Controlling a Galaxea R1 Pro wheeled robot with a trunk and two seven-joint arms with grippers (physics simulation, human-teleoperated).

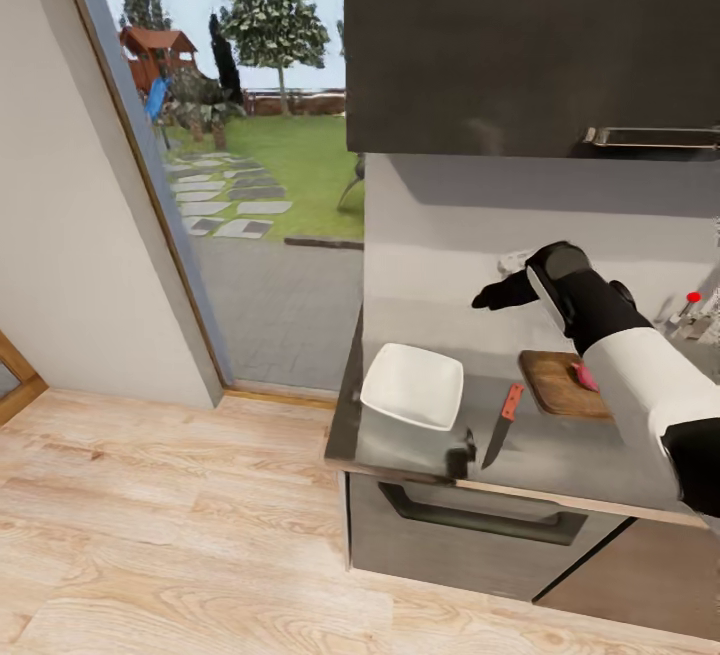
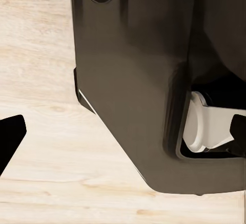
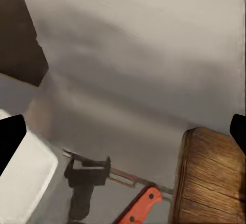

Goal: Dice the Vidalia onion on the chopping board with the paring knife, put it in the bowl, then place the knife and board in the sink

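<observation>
While I looked down over the kitchen from the head view, things stood like this:

Right hand: my right hand (image 1: 492, 296) hung in the air above the worktop (image 1: 570, 455), near the pale wall, with nothing between its dark fingers; in the right wrist view the two fingertips (image 3: 10, 139) sat at opposite edges of the picture, so they were spread apart.

Left hand: in the left wrist view one dark fingertip (image 2: 11, 134) showed over the wood floor (image 2: 46, 131), beside my own dark base; I could not tell whether that hand was apart or together.

Bowl: the bowl (image 1: 413, 385) sat on the worktop near its left end, and I saw only its bare white inside.

Chopping board: the chopping board (image 1: 555, 382) lay flat on the worktop to the right of the bowl, partly hidden behind my right forearm.

Vidalia onion: the Vidalia onion (image 1: 583, 375) rested on the board's right part, just beside my forearm.

Paring knife: the paring knife (image 1: 502, 425) lay on the worktop between bowl and board, orange-red handle toward the wall, blade toward the front edge, touching neither.

Sink: I saw only the tap (image 1: 690, 310) with its red knob at the right edge; the basin was hidden behind my arm.
</observation>
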